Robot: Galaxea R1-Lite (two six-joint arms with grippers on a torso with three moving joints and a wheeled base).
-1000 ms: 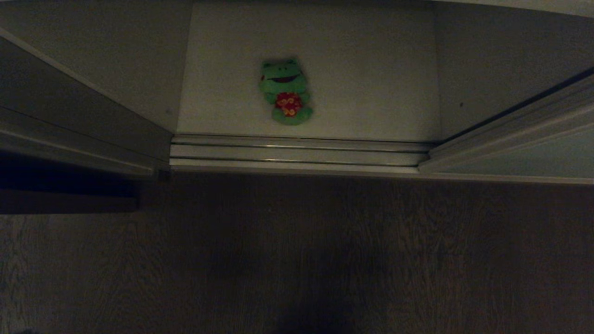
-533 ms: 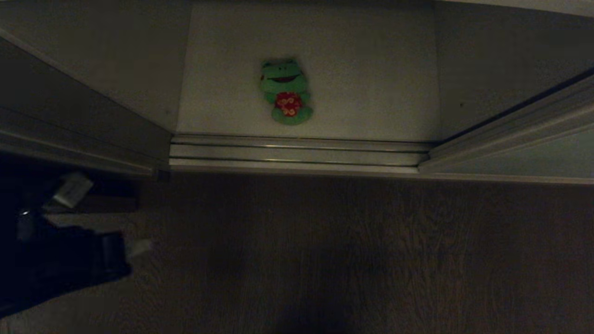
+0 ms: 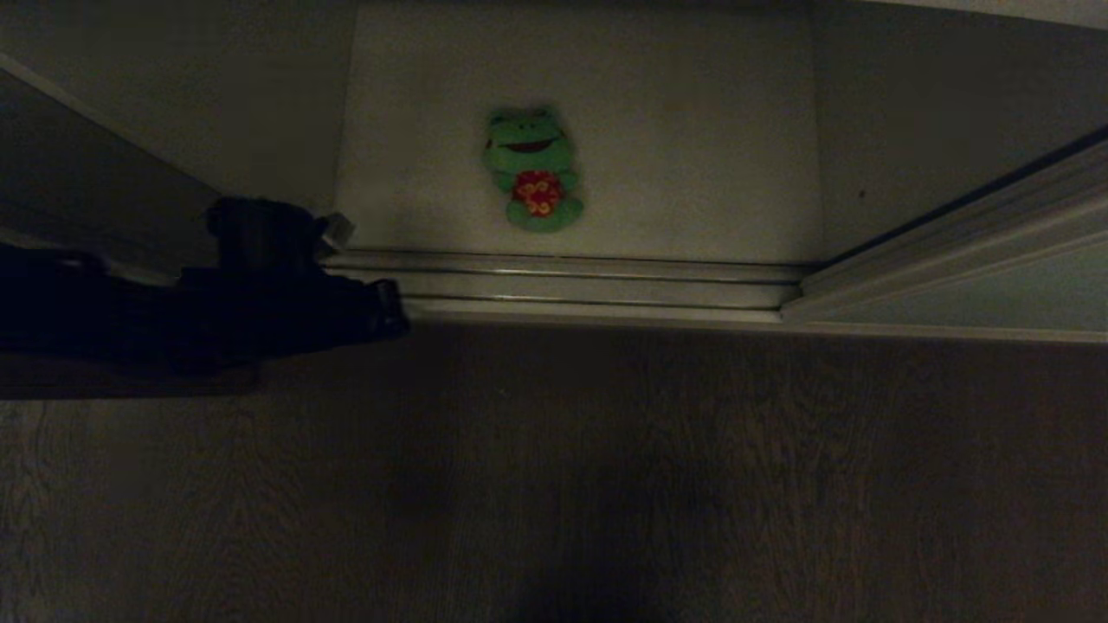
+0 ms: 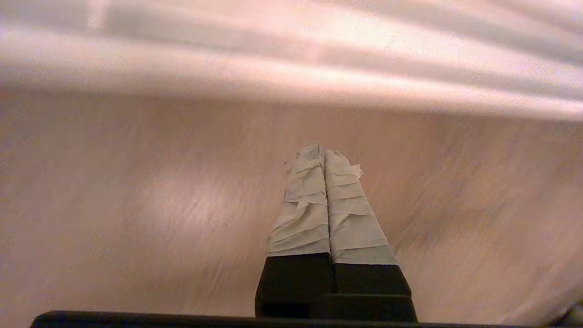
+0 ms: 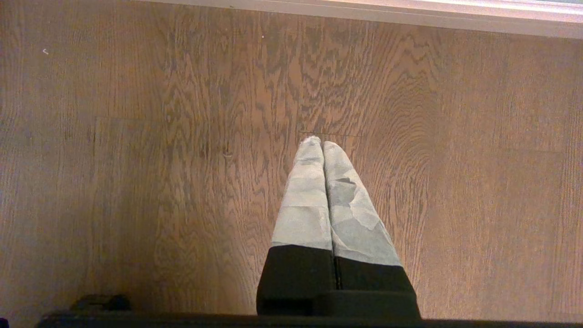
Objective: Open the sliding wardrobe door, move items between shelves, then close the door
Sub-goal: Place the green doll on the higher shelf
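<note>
A green plush toy (image 3: 532, 169) with a red patterned patch on its belly lies face up on the white shelf (image 3: 692, 130) at the bottom of the open compartment. The sliding wardrobe door (image 3: 995, 290) stands aside at the right, pale panel in a slim metal frame. My left arm reaches in from the left. Its gripper (image 3: 338, 228) hangs over the left end of the floor track, well left of the toy. In the left wrist view the left gripper (image 4: 324, 152) is shut and empty. My right gripper (image 5: 322, 143) is shut and empty over the wooden floor, outside the head view.
A double metal track (image 3: 563, 281) runs along the compartment's front edge. A second pale panel (image 3: 112, 216) flanks the opening on the left. Dark wood-grain floor (image 3: 606, 476) fills the near half of the head view.
My left arm has come into the head view from the lower left and reached down to the left end of the track. The toy and the door have not moved.
</note>
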